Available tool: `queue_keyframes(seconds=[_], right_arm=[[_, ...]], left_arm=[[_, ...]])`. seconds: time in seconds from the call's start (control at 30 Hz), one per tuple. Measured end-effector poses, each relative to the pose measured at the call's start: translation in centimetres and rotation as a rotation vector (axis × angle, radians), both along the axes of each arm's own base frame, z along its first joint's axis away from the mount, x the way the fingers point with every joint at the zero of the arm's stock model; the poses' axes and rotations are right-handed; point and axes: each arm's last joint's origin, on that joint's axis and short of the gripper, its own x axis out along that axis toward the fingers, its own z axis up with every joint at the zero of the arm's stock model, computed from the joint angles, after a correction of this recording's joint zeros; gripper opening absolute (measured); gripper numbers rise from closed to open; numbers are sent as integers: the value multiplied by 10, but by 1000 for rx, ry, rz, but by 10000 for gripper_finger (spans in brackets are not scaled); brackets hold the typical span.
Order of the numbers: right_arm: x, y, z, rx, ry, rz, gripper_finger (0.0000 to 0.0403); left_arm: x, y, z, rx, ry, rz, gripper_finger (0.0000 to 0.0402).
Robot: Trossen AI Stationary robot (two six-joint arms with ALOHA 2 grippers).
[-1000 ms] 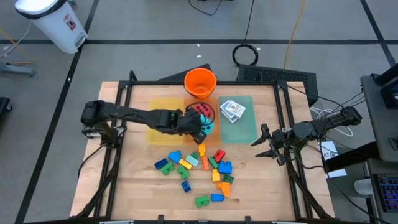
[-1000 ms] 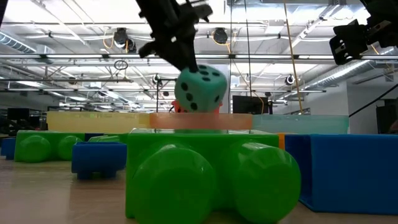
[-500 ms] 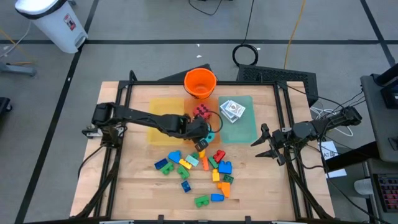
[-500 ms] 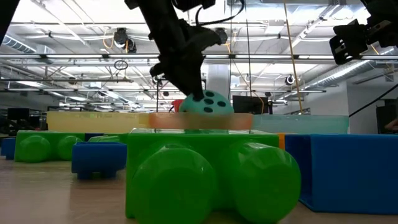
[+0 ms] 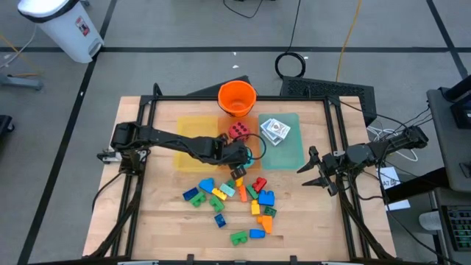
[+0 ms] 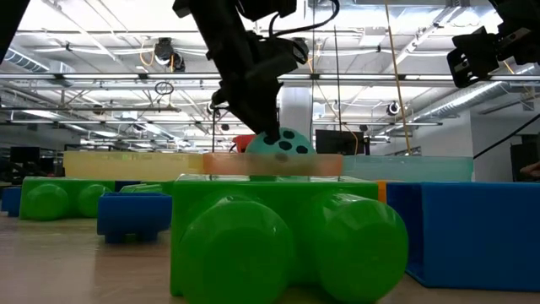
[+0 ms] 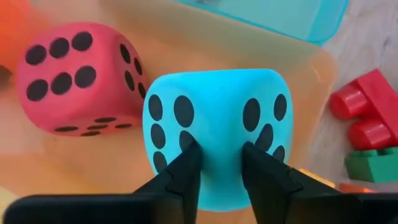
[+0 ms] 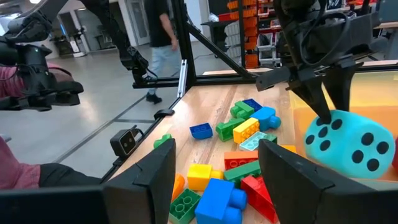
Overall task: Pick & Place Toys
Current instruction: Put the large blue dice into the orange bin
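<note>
High view: the left gripper (image 5: 243, 154) is seen reaching across the table to the orange tray (image 5: 254, 137) in the middle, where the teal die (image 5: 249, 152) is held at the near edge, just beside the red die (image 5: 238, 131). The die is judged to be placed here because the tray already holds its red partner. The bricks (image 5: 235, 197) are left scattered on the bare wood nearer the camera side, and the card packs (image 5: 275, 130) lie on the green tray (image 5: 293, 151) to the right. The right gripper (image 5: 321, 171) waits at the right edge of the table, spread open and holding nothing.

Low view: the teal die (image 6: 281, 143) is seen low behind the tray wall, with the dark fingers pinching it from above (whether it rests on the tray floor cannot be told).

Left wrist view: two fingers (image 7: 186, 165) are closed onto the teal die (image 7: 214, 124), their tips pressed into the foam of two faces, either side of an edge; the red die (image 7: 78, 78) sits just beside it.

Right wrist view: the teal die (image 8: 348, 143) is seen far off, clamped under the other arm's gripper (image 8: 323, 109), with bricks (image 8: 239, 162) strewn nearer.
</note>
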Motion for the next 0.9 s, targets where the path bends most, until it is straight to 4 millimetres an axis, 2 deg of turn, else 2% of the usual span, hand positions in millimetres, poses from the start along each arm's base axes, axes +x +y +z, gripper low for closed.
queue_keyframes(seconds=[0.3, 0.5, 0.67, 0.9], right_arm=[[0, 0, 0, 0, 0, 0, 196], [0, 0, 0, 0, 0, 0, 196], [0, 0, 0, 0, 1, 0, 196], [0, 0, 0, 0, 1, 0, 196]], left_arm=[[0, 1, 1, 61, 14, -25, 240], [5, 1, 16, 75, -3, -49, 279], [8, 1, 42, 79, 3, -68, 286], [4, -10, 96, 24, 2, -84, 281]])
